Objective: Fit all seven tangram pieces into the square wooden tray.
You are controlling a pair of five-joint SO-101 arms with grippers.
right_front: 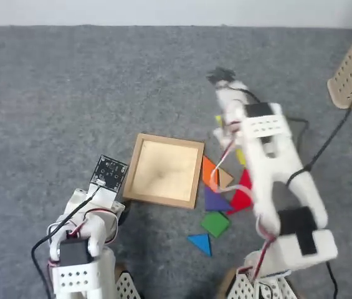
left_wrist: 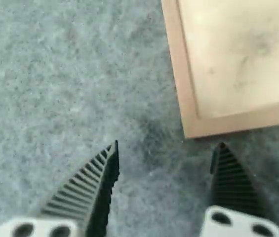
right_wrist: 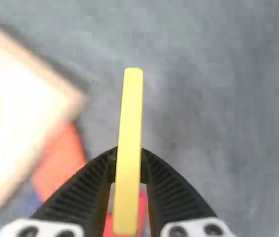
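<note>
Grey carpet (right_front: 63, 87), wooden tray (right_front: 169, 140), pale wall (right_front: 163, 11)

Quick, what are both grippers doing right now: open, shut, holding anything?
Left gripper: open, holding nothing, beside a corner of the wooden tray.
Right gripper: shut on a yellow tangram piece, held on edge.

One tray (right_front: 139, 163); two arms (right_front: 82, 246) (right_front: 269, 156); one yellow piece (right_wrist: 129, 148) (gripped); at least five loose: orange (right_front: 208, 168), red (right_front: 243, 192), purple (right_front: 215, 200), green (right_front: 215, 223), blue (right_front: 201, 242).
</note>
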